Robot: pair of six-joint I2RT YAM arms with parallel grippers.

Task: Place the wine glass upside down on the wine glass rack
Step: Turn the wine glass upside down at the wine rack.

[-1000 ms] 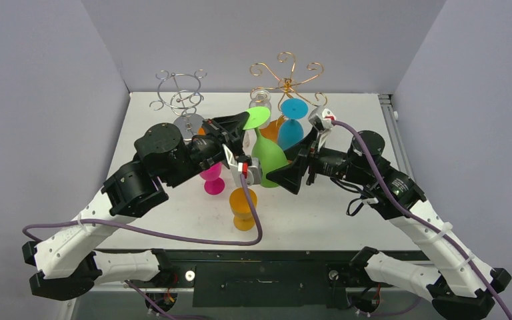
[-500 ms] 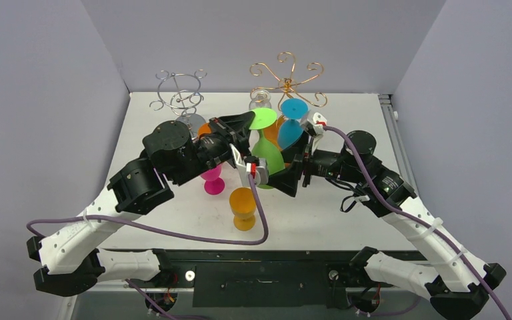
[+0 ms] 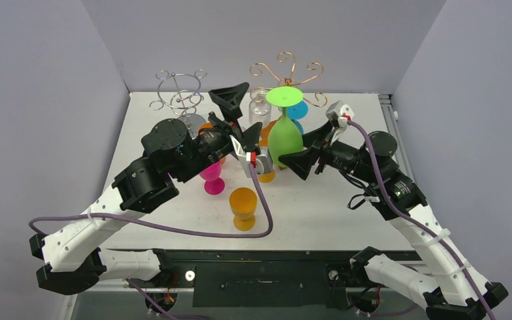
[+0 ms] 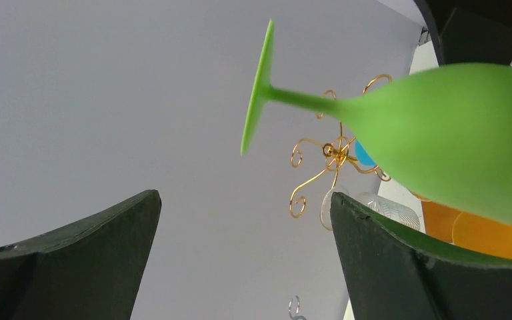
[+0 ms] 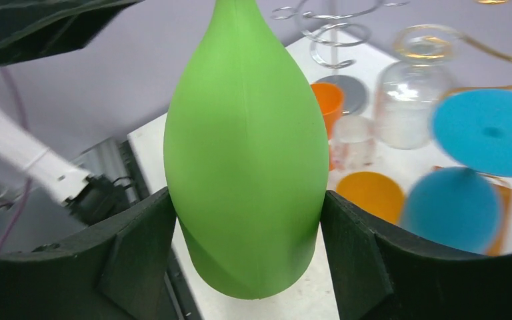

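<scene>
A green wine glass hangs upside down above the table, foot up, just in front of the gold wire rack. My right gripper is shut on its bowl; in the right wrist view both pads press the sides of the green wine glass near the rim, with the right gripper around it. My left gripper stands open just left of the glass, holding nothing. In the left wrist view the left gripper frames bare wall, with the green wine glass off to the upper right.
A silver wire rack stands at the back left. A blue glass hangs upside down on the gold rack, beside a clear glass. An orange glass and a pink glass stand on the white table.
The left gripper has opened, let go of the green glass and risen slightly. The right gripper has closed on the bowl, and the glass has moved right and stands more upright.
</scene>
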